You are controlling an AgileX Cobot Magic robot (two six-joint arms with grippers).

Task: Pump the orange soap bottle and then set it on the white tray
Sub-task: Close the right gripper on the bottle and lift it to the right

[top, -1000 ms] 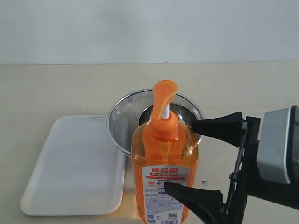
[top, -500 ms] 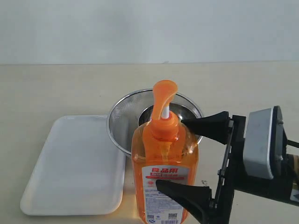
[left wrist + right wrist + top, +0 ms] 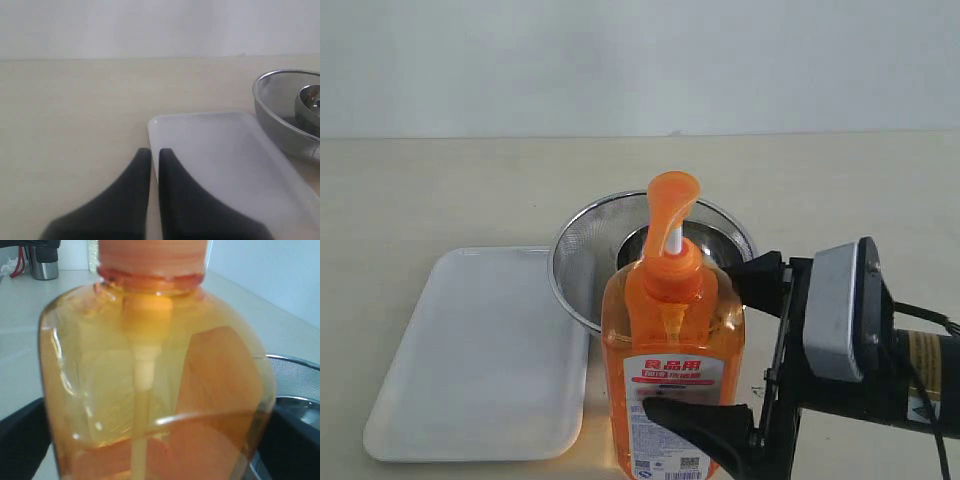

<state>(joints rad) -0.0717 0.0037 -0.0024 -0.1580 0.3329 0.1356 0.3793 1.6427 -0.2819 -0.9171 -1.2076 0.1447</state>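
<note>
Two steps make up the task, and the placing at least is not done: the orange soap bottle (image 3: 672, 380) stands upright on the table (image 3: 440, 190) just beside the white tray (image 3: 470, 350), in front of a steel bowl (image 3: 590, 250), pump head raised. Whether it has been pumped I cannot tell. The right gripper (image 3: 698, 342) has its fingers spread wide either side of the bottle's body, seemingly not yet squeezing. The left gripper (image 3: 154, 155), fingers pressed together, hangs by the tray's corner.

The orange soap bottle (image 3: 672, 350) stands upright, its translucent body partly full, its orange pump head raised on a white stem and its printed label facing forward. The white tray (image 3: 480, 350) lies flat just beside it, bare.
</note>
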